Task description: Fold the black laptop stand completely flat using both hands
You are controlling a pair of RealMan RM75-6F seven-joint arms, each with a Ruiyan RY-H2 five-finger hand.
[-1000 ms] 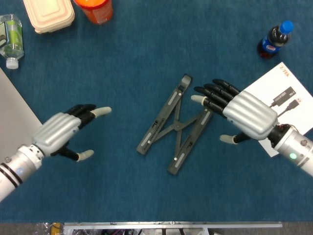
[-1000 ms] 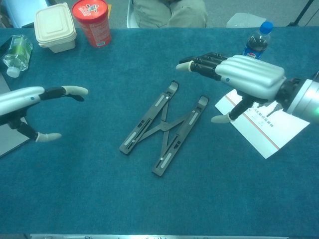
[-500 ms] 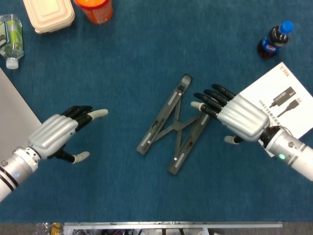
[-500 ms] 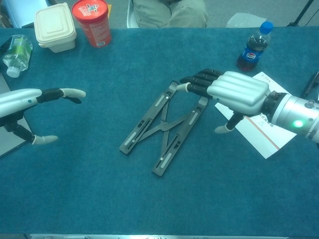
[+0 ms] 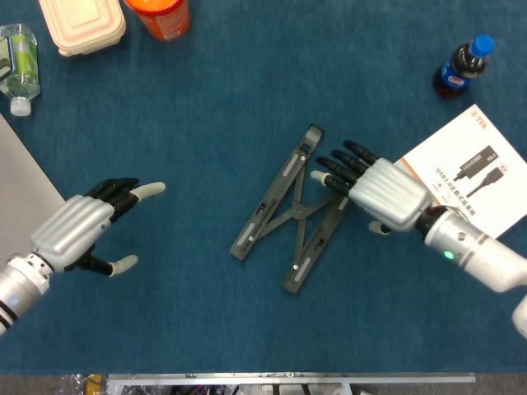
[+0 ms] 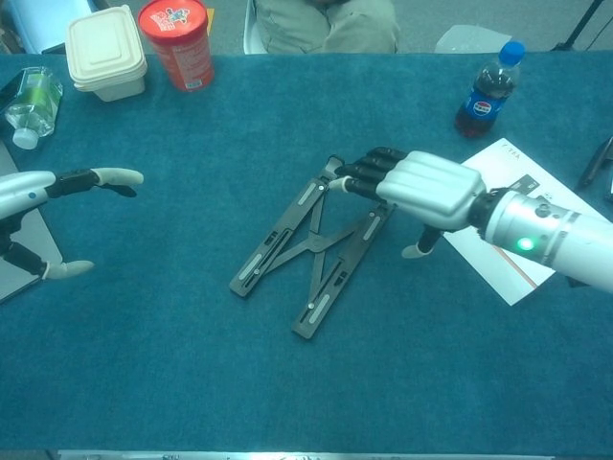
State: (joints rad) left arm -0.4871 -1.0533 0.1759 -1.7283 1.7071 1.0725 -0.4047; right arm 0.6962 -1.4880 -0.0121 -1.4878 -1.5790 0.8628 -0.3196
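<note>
Two cameras over one blue surface (image 5: 206,90)

The head view looks straight down from above; the chest view sits lower, angled forward. Both share the laptop stand (image 5: 292,210) beside the right robot hand (image 5: 383,193).

Cola bottle (image 5: 463,67), leaflet (image 5: 471,176), lidded box (image 5: 81,25), red tub (image 6: 178,41), perhaps water bottle (image 5: 20,67)

I see the black laptop stand (image 5: 293,210) lying flat on the blue desk (image 5: 247,99), still spread open: two long bars crossed by X-links, bars running from 7 toward 1 o'clock, sitting just right of desk centre.
</note>
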